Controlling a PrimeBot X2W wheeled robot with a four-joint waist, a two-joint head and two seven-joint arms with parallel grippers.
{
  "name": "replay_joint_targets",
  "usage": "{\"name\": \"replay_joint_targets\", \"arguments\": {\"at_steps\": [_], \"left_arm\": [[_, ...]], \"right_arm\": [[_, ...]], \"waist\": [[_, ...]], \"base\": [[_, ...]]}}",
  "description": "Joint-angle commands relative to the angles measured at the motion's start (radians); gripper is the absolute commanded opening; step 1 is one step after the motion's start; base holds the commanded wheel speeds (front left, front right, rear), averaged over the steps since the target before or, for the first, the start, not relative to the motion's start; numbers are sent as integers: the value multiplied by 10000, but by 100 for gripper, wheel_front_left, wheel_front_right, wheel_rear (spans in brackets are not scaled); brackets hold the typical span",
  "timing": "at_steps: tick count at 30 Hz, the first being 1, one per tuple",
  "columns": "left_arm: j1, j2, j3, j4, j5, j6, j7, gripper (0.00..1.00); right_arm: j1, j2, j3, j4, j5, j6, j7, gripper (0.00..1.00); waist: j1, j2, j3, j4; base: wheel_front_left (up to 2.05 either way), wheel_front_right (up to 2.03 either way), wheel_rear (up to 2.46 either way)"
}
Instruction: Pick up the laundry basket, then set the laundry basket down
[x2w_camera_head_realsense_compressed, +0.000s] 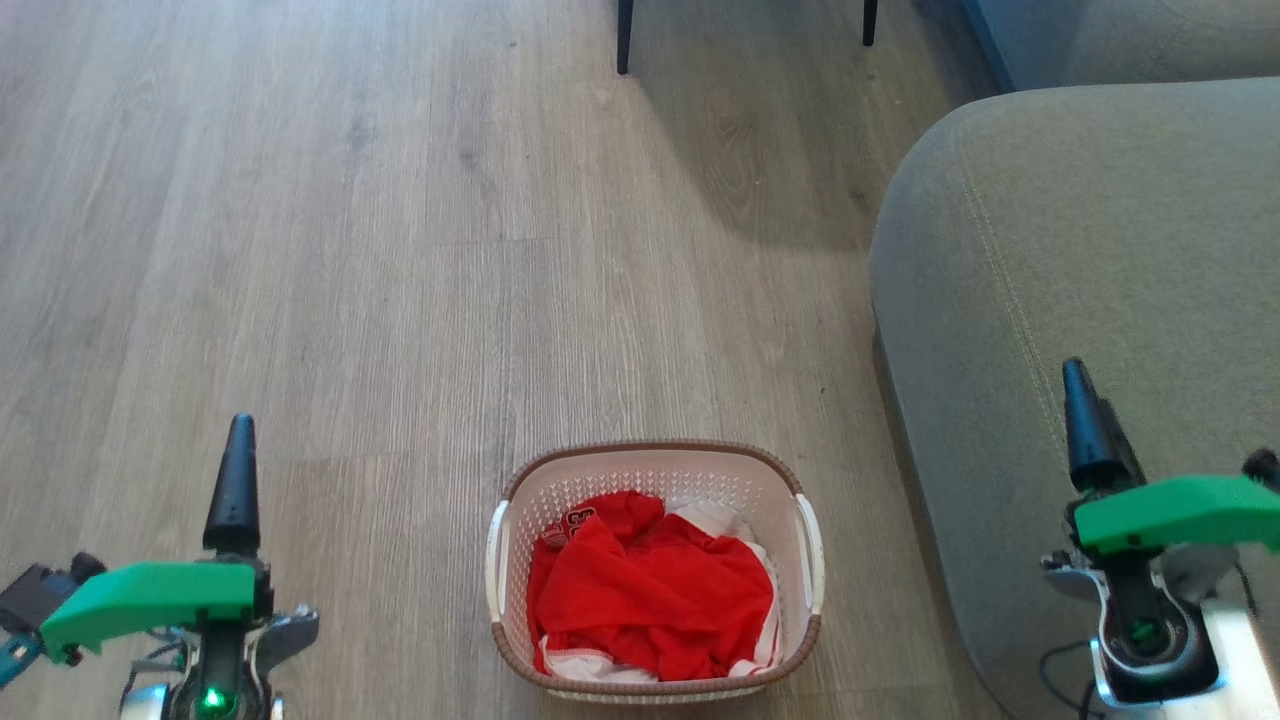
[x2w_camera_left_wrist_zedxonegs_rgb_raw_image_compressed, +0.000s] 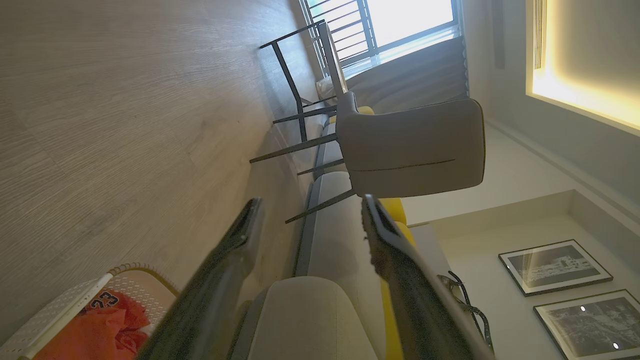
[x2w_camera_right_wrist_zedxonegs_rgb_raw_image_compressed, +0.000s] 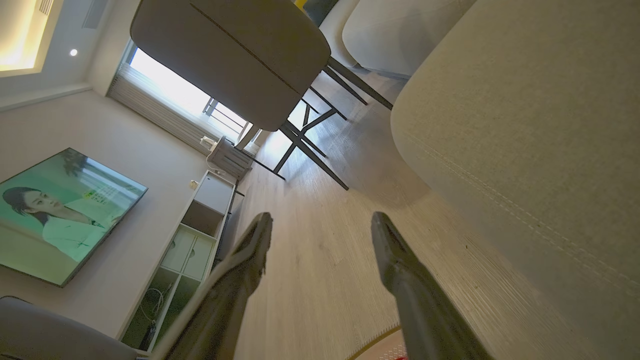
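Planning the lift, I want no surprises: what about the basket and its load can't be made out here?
1. Inside bottom of the laundry basket: head view, covered by the red clothing.
2. Whatever lies under that clothing: head view, hidden by its top folds.
3. Most of the laundry basket: left wrist view, cut off by the bottom-left corner; right wrist view, cut off by the bottom edge.

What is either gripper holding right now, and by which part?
Nothing. Left gripper and right gripper stand open, clear of the white perforated plastic laundry basket.
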Motion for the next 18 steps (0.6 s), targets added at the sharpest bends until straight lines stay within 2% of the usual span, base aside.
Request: {"name": "replay_joint_targets", "arguments": {"at_steps": [1,5,8,12,18], "left_arm": [[-589,91,85,-384,96,-30,-68,100],[-615,93,106,-689,871,-24,-185,100],[-679,95,59,-950,1598,183,-273,100],[-763,97,-230,-1447,2672,731,-390,100],[-894,100,-1156,-2120,4705,1812,-566,100]], "right_arm": [[-566,-201,110,-427,-166,31,-118,100],[-677,-291,276,-715,-908,33,-235,100],[-766,-365,423,-922,-1460,35,-323,100],[-875,-489,686,-1164,-2210,37,-440,100],[-1042,-646,1036,-1488,-3276,40,-615,100]], "waist": [[0,-1,0,0],[0,-1,16,15],[0,-1,38,25],[0,-1,79,40],[0,-1,155,73]], "base": [[0,0,0],[0,0,0],[0,0,0],[0,0,0],[0,0,0]]}}
